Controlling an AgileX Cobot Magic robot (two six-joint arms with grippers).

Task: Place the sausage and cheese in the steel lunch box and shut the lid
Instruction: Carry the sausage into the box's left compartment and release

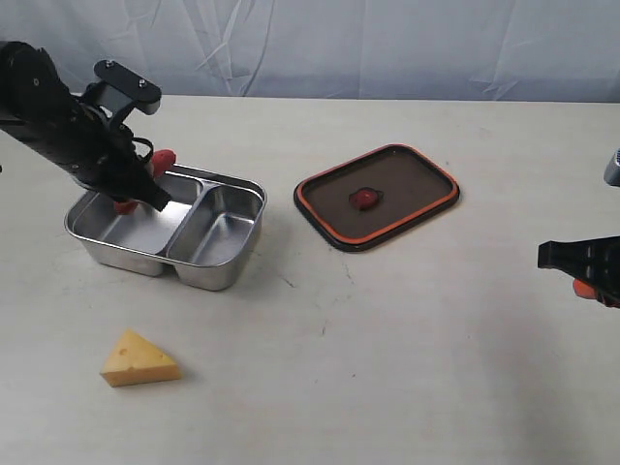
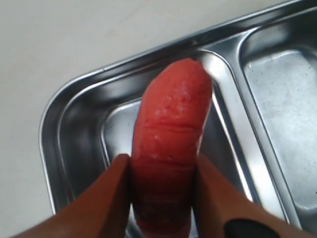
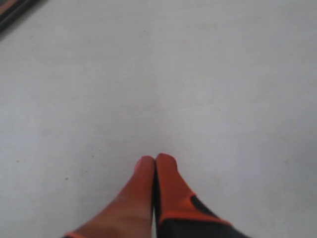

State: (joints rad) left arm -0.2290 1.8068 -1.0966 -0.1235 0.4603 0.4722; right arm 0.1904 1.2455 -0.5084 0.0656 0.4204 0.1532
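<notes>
My left gripper is shut on the sausage, glossy red, held across its middle between the orange fingers. The sausage hangs over the larger compartment of the steel lunch box, whose rim lies below it in the left wrist view; whether the sausage touches the floor I cannot tell. The yellow cheese lies on the table in front of the box. The dark lid with its orange rim lies flat to the right of the box. My right gripper is shut and empty above bare table at the right edge.
The smaller compartment of the box holds nothing. A corner of the lid shows at the edge of the right wrist view. A pale cloth backdrop runs along the table's far side.
</notes>
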